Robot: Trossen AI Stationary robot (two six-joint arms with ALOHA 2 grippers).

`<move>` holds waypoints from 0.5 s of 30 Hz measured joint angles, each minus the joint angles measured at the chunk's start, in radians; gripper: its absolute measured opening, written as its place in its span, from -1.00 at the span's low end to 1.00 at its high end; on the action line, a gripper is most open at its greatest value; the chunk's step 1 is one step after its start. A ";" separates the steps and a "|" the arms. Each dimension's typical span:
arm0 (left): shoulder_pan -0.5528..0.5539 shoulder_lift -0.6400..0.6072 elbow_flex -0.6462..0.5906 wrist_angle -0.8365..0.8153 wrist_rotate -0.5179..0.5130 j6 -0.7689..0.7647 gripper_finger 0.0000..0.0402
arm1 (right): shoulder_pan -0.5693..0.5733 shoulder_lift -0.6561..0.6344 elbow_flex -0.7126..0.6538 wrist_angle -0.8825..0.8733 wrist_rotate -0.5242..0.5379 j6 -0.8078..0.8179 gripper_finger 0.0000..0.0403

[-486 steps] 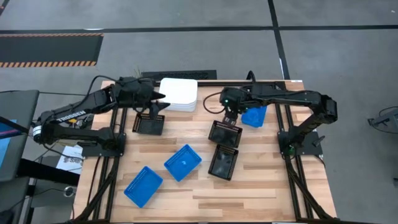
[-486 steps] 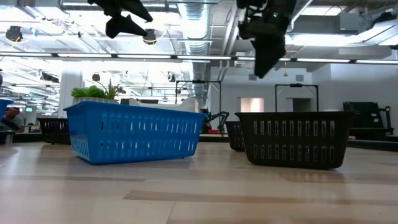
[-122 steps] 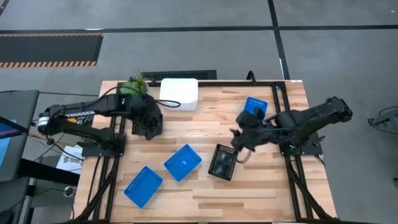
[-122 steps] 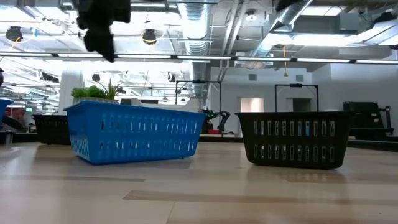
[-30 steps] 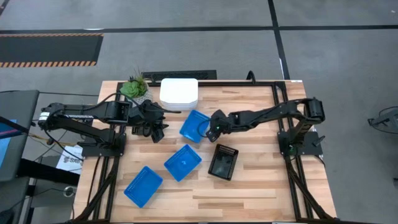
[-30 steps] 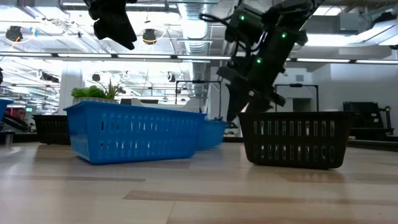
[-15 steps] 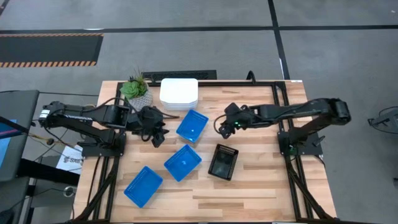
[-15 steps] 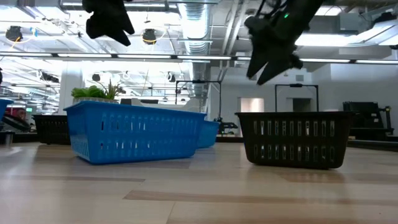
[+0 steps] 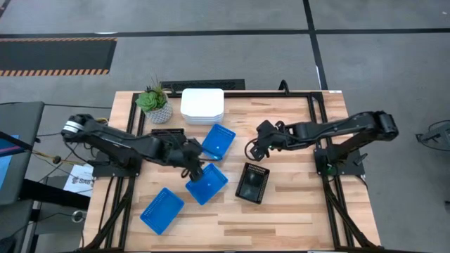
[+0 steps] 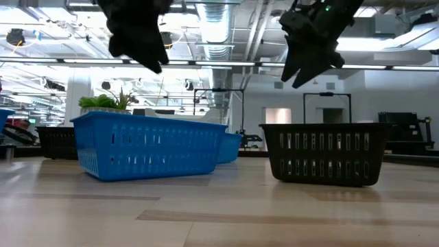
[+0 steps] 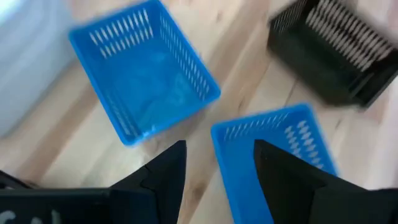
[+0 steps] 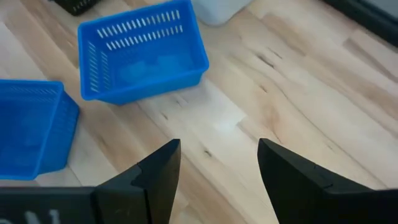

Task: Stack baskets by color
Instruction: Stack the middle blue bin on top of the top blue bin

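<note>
High view: white baskets (image 9: 202,105) already stacked at the desk's (image 9: 295,211) far edge beside the potted plant (image 9: 155,102). Blue set not yet gathered: one blue basket (image 9: 218,141) near the middle, a second blue basket (image 9: 207,183) just nearer, a third blue basket (image 9: 162,209) off toward the near left corner. One black basket (image 9: 252,182) right of centre, another black basket (image 9: 166,134) partly hidden under the left arm. Probably a third done. Left claw (image 9: 195,167) just above the second blue basket's far edge; right claw (image 9: 252,150) between the first blue basket and the black one, touching neither.

Low view: both claws up in the air, clear of the baskets below.

Left wrist view: fingers (image 11: 163,176) apart, empty, straddling the gap between two blue baskets.

Right wrist view: fingers (image 12: 155,175) spread wide, empty, over bare wood, blue basket ahead.
</note>
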 joint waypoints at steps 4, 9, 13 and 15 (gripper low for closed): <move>0.000 0.087 0.000 -0.008 0.037 -0.003 -0.12 | 0.002 0.022 0.000 -0.013 -0.001 0.003 0.19; 0.000 0.180 0.000 -0.002 0.073 -0.012 -0.12 | 0.013 0.033 0.000 -0.022 -0.002 0.007 0.19; -0.007 0.246 0.000 0.020 0.121 -0.027 -0.12 | 0.027 0.033 0.000 -0.021 -0.001 0.014 0.19; -0.017 0.272 0.000 0.032 0.126 -0.029 -0.12 | 0.036 0.033 0.000 -0.020 0.000 0.025 0.19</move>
